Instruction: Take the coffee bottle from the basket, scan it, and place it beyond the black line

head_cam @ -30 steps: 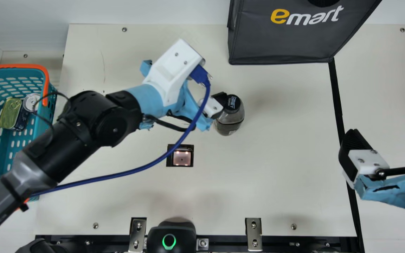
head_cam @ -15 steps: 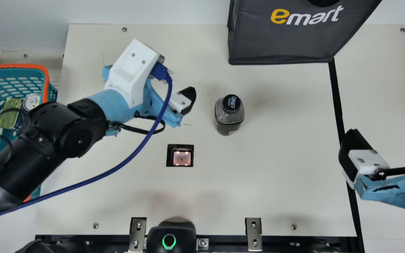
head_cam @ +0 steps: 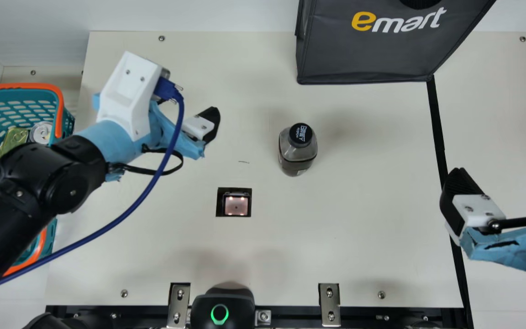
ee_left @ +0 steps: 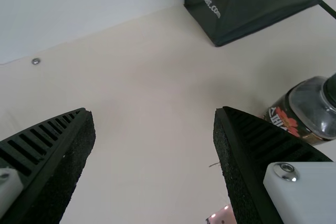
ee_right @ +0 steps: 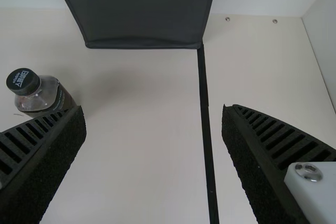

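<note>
Basket (head_cam: 25, 86): well left of the coffee bottle (head_cam: 297, 151). Black line (head_cam: 437, 123): right of it. My left gripper (ee_left: 153, 109): fingers apart, empty, left of the bottle. My right gripper (ee_right: 153, 107): also parted, empty, well right of it, probably posted to carry it across. Bottle: upright between my grippers, touching neither; likely a handover spot. Scanner (head_cam: 236, 205): nearer me, left of the bottle.

"emart" on the bag (head_cam: 372, 59), main view's upper right; "emart.com" on its side, left wrist view's upper right.
</note>
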Motion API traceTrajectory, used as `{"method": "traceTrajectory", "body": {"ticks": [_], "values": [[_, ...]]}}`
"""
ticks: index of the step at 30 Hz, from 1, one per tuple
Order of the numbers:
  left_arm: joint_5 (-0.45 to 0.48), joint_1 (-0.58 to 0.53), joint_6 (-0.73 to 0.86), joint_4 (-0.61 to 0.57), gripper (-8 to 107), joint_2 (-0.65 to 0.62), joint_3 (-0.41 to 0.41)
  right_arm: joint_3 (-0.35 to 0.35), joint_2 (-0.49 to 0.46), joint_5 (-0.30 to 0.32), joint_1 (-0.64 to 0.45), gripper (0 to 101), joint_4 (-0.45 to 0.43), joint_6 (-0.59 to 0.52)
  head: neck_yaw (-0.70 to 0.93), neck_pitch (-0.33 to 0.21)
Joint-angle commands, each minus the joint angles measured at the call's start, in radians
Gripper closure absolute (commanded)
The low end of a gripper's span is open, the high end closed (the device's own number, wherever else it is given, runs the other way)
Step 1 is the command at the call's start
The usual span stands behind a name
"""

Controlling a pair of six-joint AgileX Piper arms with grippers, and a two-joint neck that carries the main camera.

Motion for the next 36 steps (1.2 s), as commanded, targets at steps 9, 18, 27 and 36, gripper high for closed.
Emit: {"method": "traceTrajectory", "body": {"ticks": [9,18,27,36], "values": [[0.016,0.072,-0.117,0.080,9,-0.046,0.023,0.000,0.000,0.000,0.000,10,0.000,0.000,0.002,-0.026],[0.043,0.133,-0.220,0.155,9,-0.086,0.040,0.000,0.000,0.000,0.000,10,0.000,0.000,0.002,-0.026],[0.072,0.188,-0.279,0.217,9,-0.121,0.049,0.000,0.000,0.000,0.000,10,0.000,0.000,0.002,-0.026],[0.096,0.243,-0.285,0.257,9,-0.152,0.057,0.000,0.000,0.000,0.000,10,0.000,0.000,0.002,-0.026]]}}
